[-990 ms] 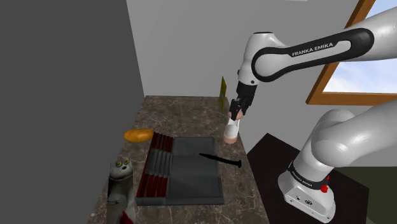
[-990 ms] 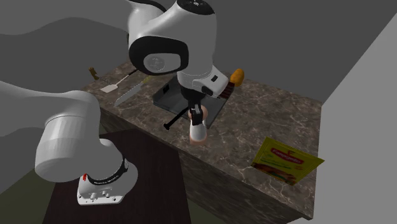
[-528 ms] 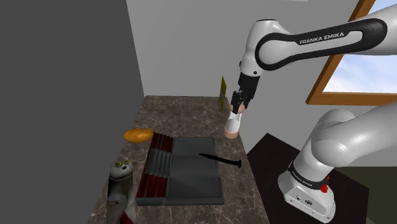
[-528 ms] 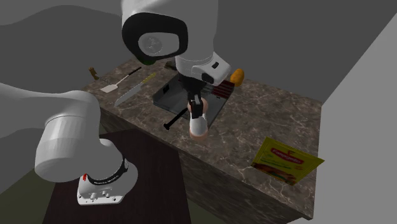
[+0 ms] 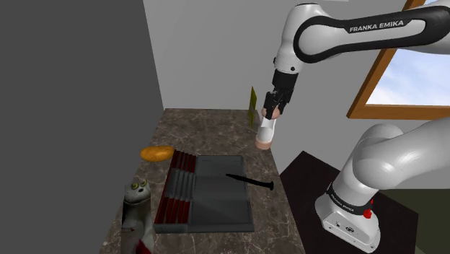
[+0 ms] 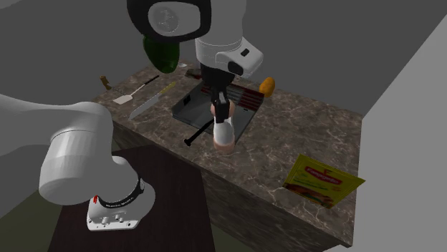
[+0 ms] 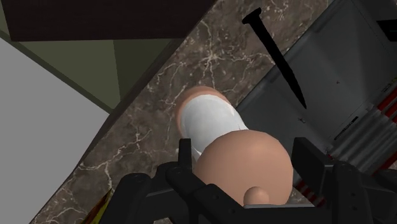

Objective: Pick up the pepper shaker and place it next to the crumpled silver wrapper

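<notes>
While the gripper (image 5: pixel 272 110) clamps on the tan cap of the pepper shaker (image 5: pixel 265 134), we see the shaker hanging upright just above the marbled tabletop (image 5: pixel 209 123), near the edge that faces the stand. In the wrist view the two fingers (image 7: pixel 184 156) press on either side of the cap, and the white body points down at the stone. We judge that the high grip is chosen so the shaker stays plumb and its base is free to be set down flat later. It also keeps the gripper well above the dark tray (image 5: pixel 216 198) and the black spike (image 5: pixel 251 180) just beside the shaker.

A second ago the shaker's base stood on the tabletop and the hand sat lower. Half a second ago it had barely left the stone. Now the arm has risen and the gap under the base is plain in the second exterior view. Tray and spike lie as they did.
</notes>
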